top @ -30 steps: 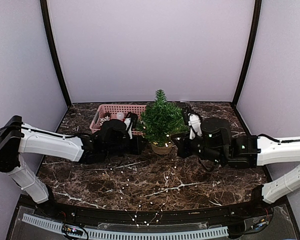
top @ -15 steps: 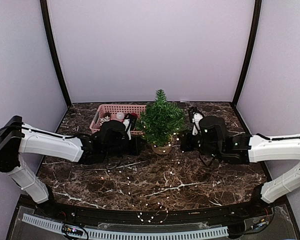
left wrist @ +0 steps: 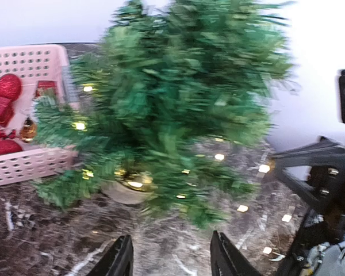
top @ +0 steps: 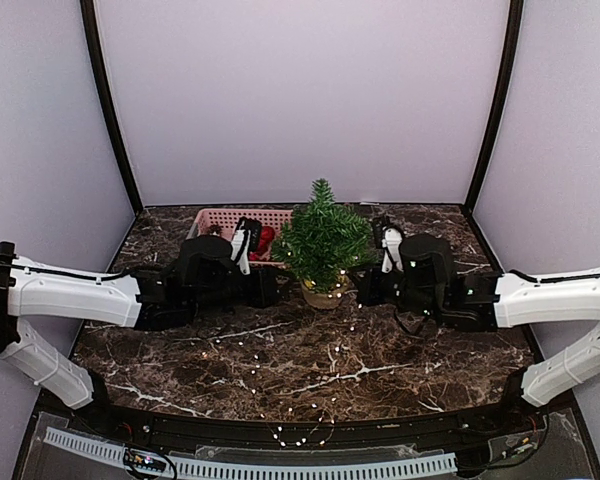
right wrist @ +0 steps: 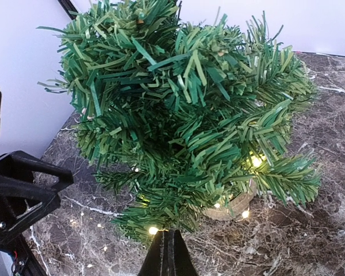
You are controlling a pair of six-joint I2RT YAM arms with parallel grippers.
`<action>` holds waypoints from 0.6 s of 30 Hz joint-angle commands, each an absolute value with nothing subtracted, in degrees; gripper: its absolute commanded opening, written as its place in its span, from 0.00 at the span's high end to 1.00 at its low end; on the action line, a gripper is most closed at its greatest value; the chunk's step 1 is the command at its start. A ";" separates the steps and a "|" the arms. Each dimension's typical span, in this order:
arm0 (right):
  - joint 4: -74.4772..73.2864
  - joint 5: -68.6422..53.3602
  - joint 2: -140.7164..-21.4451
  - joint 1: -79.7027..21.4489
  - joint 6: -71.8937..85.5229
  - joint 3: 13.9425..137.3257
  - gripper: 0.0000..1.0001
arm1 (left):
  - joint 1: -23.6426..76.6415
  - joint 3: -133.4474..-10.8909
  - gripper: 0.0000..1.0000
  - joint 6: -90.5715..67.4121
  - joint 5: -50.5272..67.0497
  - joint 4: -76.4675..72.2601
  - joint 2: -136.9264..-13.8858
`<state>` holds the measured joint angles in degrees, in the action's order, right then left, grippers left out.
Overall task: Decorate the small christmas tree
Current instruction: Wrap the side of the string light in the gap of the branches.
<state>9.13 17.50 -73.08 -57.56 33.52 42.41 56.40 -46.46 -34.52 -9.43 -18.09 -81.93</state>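
While both arms reach in low from either side, I note the dark marble table [top: 430,350] as the largest item in view. The left arm [top: 70,295] and right arm [top: 550,295] lie nearly level above it, pointing inward.

The small christmas tree [top: 323,240] stands upright toward the back middle of the table, between the two grippers. A pink basket [top: 225,218] sits just beside the tree on its left. Branches overlap the basket's corner, but I cannot tell whether they touch.

Left gripper [left wrist: 171,238]: jaws stand apart, roughly half spread, with nothing between them, near the tree's base.

Right gripper [right wrist: 168,244]: jaws pressed together, tip close under the lower branches. I cannot tell whether the thin wire is pinched there.

The tan pot [left wrist: 123,192] rests on the table, partly hidden by branches.

A light string [top: 298,441] runs lit from the tree's lower branches across the table to a loop at the near edge.

Red baubles [left wrist: 8,86] lie inside the basket.
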 commanded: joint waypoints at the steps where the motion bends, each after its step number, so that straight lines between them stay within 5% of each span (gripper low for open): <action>1: 12.39 16.66 -71.60 -57.17 33.83 41.47 1.00 | 58.61 -47.18 0.56 -34.53 -7.53 -18.82 -80.71; 7: 13.17 16.15 -70.91 -57.28 34.19 41.04 1.00 | 58.80 -52.96 0.64 -35.54 -2.46 -18.83 -89.10; 18: 13.32 15.47 -69.51 -57.30 34.06 40.53 1.00 | 58.80 -57.77 0.55 -36.66 -2.55 -17.10 -95.77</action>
